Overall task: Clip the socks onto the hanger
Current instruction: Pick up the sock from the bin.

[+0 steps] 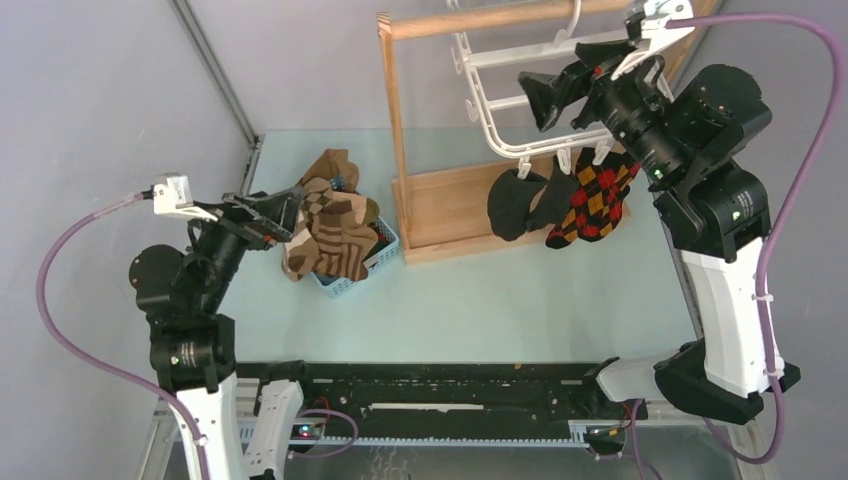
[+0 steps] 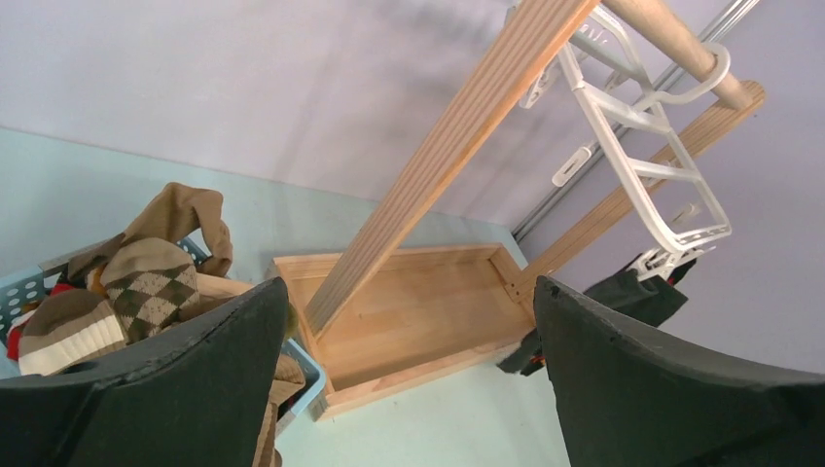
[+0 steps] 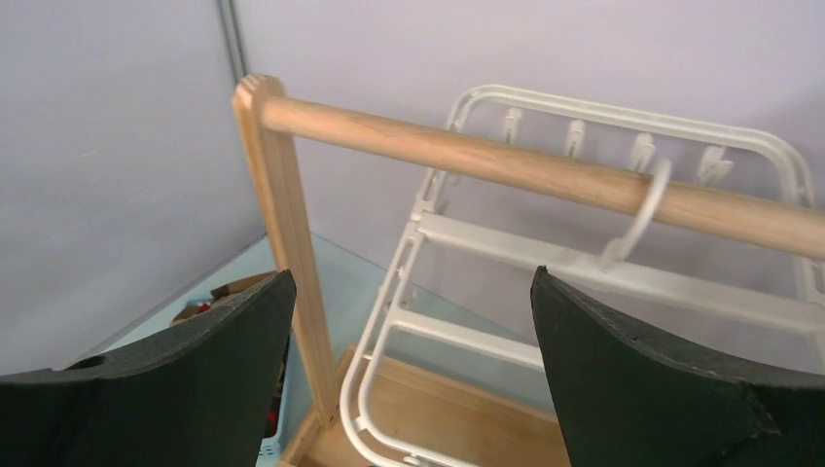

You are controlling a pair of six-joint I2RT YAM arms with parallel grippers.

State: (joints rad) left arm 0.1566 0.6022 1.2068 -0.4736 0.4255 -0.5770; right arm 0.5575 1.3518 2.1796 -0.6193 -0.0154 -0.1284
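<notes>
Both of my grippers stand wide apart, with nothing between them. My left gripper (image 1: pixel 268 214) hovers well above the table's left side, its mouth turned toward the basket (image 1: pixel 388 250). My right gripper (image 1: pixel 538 98) is raised high, near the rail (image 1: pixel 480 18) of the wooden stand (image 1: pixel 395 130), and faces the hanger (image 1: pixel 483 118) that hooks over it.

The loose socks (image 1: pixel 330 232) lie heaped in the basket just beside my left fingers. They are brown and tan argyle on top, and some spill over the rim. Black socks (image 1: pixel 515 205) and a red argyle sock (image 1: pixel 595 195) already hang from clips (image 1: pixel 600 152) along the hanger's near edge, over the stand's base.

I judge the socks to be light, limp and a little clingy. A pinch in the middle would likely fold one double and may drag a neighbour out with it. The better hold is at a cuff that sticks clear of the heap, close to its edge, so that a flat hem is left free to feed into a clip.

The hanger looks light too, and it hangs by one hook, so I expect it to swing or tip under any push. The clips are small and probably sprung. My right side should steady or open one while my left brings the cuff up.
</notes>
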